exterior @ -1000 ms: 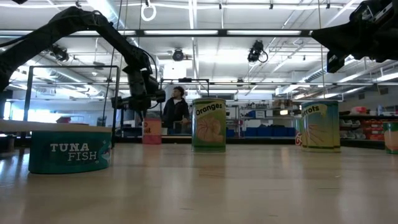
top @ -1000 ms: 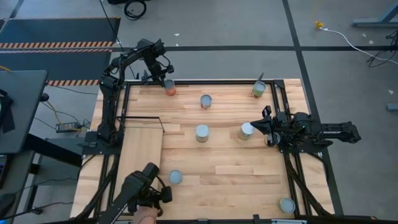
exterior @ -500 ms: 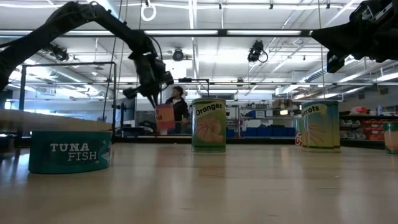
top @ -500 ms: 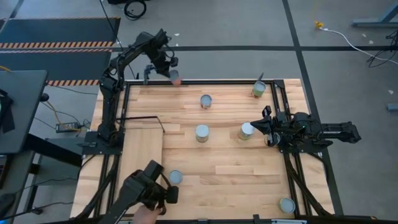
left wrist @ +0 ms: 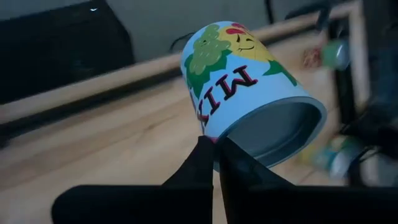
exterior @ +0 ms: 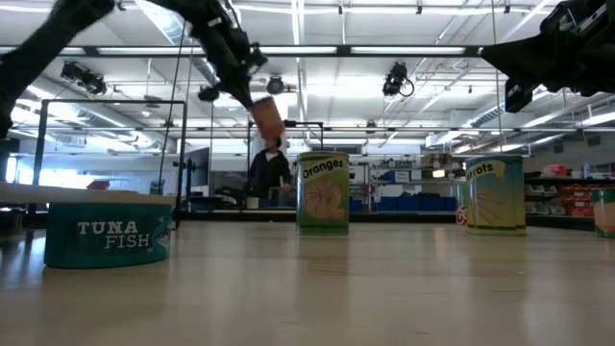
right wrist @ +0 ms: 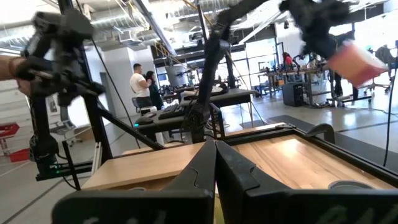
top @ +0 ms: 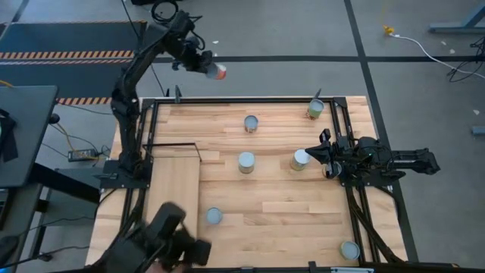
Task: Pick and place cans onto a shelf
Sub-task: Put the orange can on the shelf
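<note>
My left gripper [top: 198,62] is raised high over the table's far left edge, shut on a can with an orange-pink "MIX" label [top: 218,72], also seen in the low view [exterior: 266,117] and the left wrist view [left wrist: 245,93]. My right gripper [top: 326,159] is shut and empty, just right of a pale-lidded can [top: 301,159] standing on the table. The shelf board [top: 174,189] with its black wire frame [top: 173,144] lies at the near left. My left gripper pinches the can at its rim [left wrist: 208,134], beside the grey end face [left wrist: 280,130], between two nearly closed fingers. The can is lifted clear of the table and hangs tilted below and beside the fingers [exterior: 231,67].
Other cans stand on the table at the far middle [top: 251,123], far right [top: 315,109], centre [top: 246,161], near the shelf [top: 214,216] and near right [top: 349,250]. A dark hand-held device [top: 174,243] is at the near edge. People stand in the room behind.
My left gripper has risen from the table's far left corner with the can and drifted a little right. The can, standing upright on the table a second ago, is now lifted clear and tipped over at a slant.
</note>
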